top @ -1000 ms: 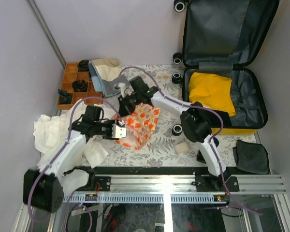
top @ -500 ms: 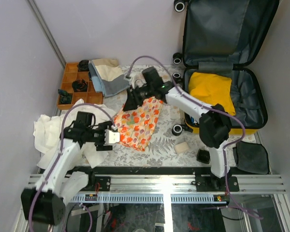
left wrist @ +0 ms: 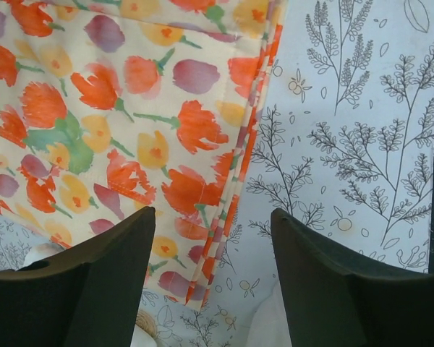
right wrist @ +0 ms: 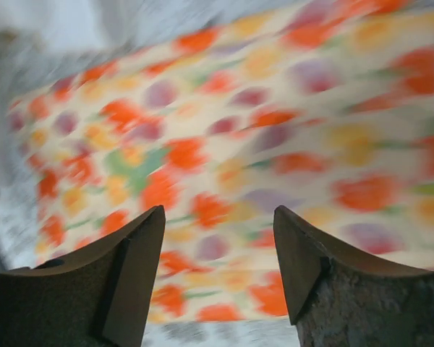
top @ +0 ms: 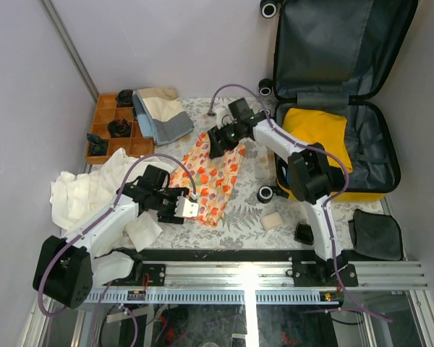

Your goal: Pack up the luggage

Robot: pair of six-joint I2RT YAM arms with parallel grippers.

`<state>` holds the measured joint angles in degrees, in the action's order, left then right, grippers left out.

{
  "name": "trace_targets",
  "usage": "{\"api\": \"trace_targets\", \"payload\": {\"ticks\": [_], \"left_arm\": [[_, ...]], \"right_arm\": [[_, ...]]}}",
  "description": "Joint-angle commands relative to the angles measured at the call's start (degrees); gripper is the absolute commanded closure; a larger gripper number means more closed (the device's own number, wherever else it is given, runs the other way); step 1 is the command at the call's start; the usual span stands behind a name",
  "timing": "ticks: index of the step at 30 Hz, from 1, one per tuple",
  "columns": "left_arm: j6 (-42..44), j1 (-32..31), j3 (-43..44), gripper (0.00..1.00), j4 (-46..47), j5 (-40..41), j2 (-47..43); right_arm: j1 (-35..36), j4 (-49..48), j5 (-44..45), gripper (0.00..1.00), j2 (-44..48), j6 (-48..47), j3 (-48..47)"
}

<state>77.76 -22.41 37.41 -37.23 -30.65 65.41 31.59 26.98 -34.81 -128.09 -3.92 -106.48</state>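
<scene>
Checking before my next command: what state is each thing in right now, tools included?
luggage: open, lid raised
yellow garment: lying inside the luggage
floral cloth: folded, flat on table, not gripped
left tool: open, empty, above cloth's edge
right tool: open, empty, above cloth
white cloths: crumpled

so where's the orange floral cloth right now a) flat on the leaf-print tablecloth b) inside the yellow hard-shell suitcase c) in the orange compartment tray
a: the orange floral cloth lies spread on the leaf-print tablecloth, left of the open yellow hard-shell suitcase, which holds a folded yellow garment.
</scene>
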Motion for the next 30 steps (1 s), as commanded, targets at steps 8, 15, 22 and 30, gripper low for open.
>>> {"api": "trace_targets", "payload": {"ticks": [8, 15, 22, 30], "left_arm": [[-5.7, -0.3, 2.1, 0.34, 5.4, 1.9, -0.4], [-7.8, -0.2, 1.7, 0.34, 7.1, 2.0, 0.2], [-8.7, -0.2, 1.7, 0.34, 9.5, 2.8, 1.4], [-11.4, -0.2, 2.8, 0.34, 11.5, 4.4, 3.4]], "right_arm": [[-9.8, 7.9, 6.0, 0.33, -13.7, -5.3, -23.9], [-9.8, 6.6, 4.2, 0.38, -17.0, -4.4, -24.3], [-9.0, 8.4, 0.1, 0.45, -19.2, -3.4, -21.8], [-9.3, 10.6, 1.6, 1.00, -18.8, -4.6, -25.0]]}}
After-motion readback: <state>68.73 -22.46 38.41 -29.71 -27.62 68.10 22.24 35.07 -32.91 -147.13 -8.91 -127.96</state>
